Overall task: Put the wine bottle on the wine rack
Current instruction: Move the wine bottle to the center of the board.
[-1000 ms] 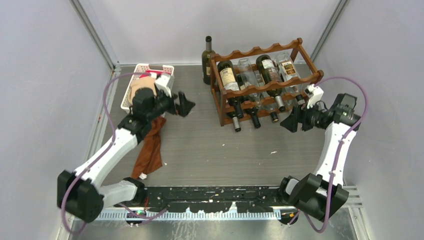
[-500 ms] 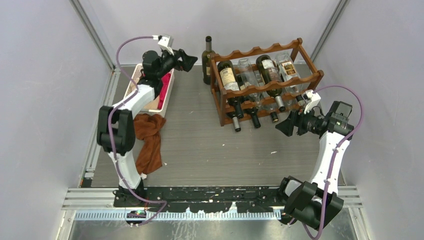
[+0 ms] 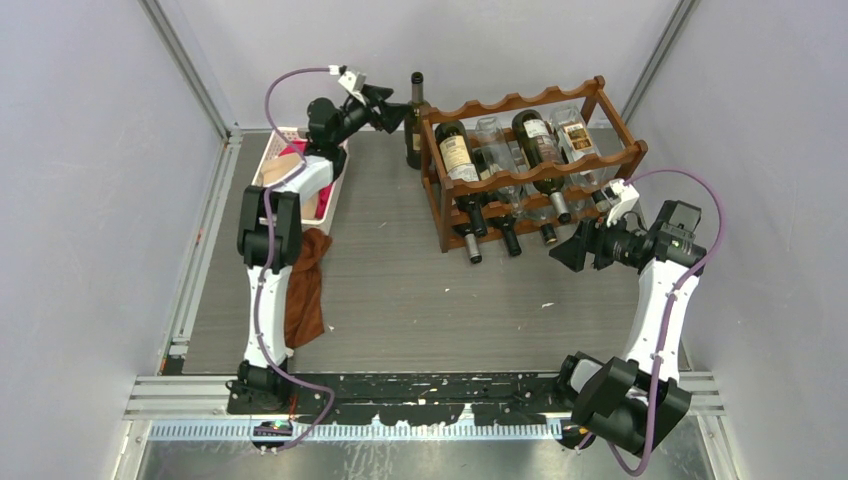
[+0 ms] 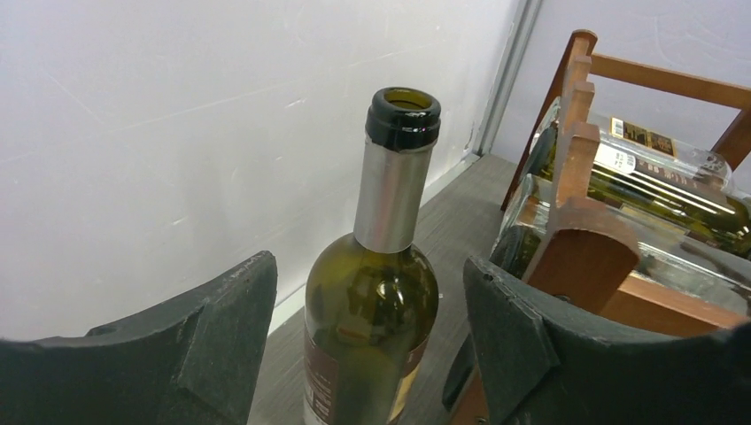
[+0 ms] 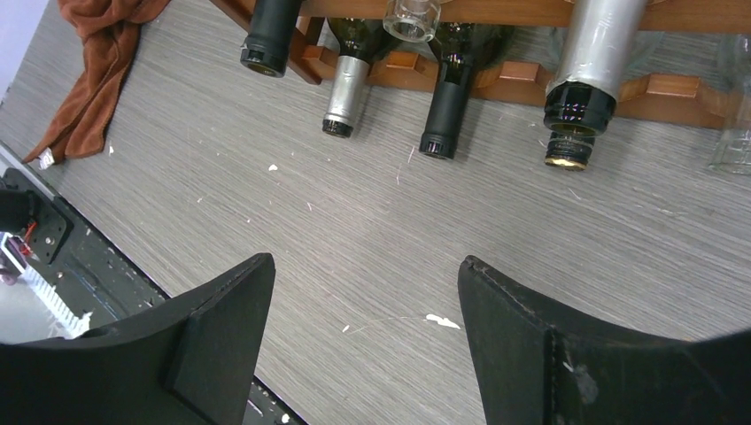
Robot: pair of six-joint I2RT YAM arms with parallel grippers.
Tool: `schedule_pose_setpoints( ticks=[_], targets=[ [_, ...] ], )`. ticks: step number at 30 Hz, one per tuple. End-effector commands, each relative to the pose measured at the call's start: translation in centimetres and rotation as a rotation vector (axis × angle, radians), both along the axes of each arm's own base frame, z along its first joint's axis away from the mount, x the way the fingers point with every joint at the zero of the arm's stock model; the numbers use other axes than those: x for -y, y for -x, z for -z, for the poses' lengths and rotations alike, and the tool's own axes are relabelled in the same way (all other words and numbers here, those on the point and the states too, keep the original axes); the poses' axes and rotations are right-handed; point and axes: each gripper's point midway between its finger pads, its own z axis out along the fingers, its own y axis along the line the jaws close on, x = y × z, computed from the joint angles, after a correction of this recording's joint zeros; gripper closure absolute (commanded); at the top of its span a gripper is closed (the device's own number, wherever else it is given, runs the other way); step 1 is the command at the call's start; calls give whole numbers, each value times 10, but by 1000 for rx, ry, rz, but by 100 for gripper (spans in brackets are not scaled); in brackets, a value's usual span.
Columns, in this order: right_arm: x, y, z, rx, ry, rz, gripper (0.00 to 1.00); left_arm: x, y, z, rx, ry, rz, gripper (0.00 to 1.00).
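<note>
A dark green wine bottle [image 3: 415, 120] stands upright on the table at the back, just left of the reddish-brown wine rack [image 3: 520, 102]. My left gripper [image 3: 395, 108] reaches in from the left at shoulder height. In the left wrist view the wine bottle [image 4: 372, 301] stands between my left gripper's [image 4: 367, 266] fingers with a gap on each side, so it is open. The wine rack's end post [image 4: 580, 239] is right beside the right finger. My right gripper [image 3: 560, 252] hovers open and empty in front of the rack's right end.
Several bottles lie in the rack, necks pointing forward [image 5: 567, 97]. A white slotted basket [image 3: 332, 188] with pink and tan items sits at the back left. A brown cloth [image 3: 300, 290] lies on the table in front of it. Walls close in on three sides.
My left arm has swung from over the basket to the back of the table and put its fingers round the standing bottle, the jaws narrowing. My right gripper shifted slightly left.
</note>
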Motion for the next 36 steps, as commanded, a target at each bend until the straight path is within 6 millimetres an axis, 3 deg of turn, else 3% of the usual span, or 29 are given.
schedule_pose_setpoints(
  ticks=[1, 11, 19, 21, 23, 25, 27, 31, 36],
  targets=[
    [-3, -4, -8, 32, -3, -29, 19, 9, 1, -34, 168, -5, 42, 24],
    [-4, -4, -5, 14, -4, -42, 19, 42, -12, -19, 194, -45, 109, 27],
    [-6, -4, -3, 4, -10, -52, 19, 53, -25, -14, 236, -41, 64, 34],
    [-6, -4, -3, 2, -11, -52, 19, 53, -27, -18, 250, -32, 50, 40],
    [-6, -4, -2, -1, -12, -52, 20, 52, -29, -22, 263, -25, 41, 61],
    [-7, -4, -2, -2, -15, -53, 20, 50, -31, -27, 277, -19, 22, 87],
    [-7, -4, -1, -3, -16, -54, 20, 44, -32, -34, 291, -14, 7, 99],
    [-8, -4, -1, -5, -18, -57, 20, 20, -32, -55, 314, 11, -50, 100],
    [-9, -3, -2, 0, -18, -63, 20, -17, -18, -86, 315, 26, -102, 100]
  ],
)
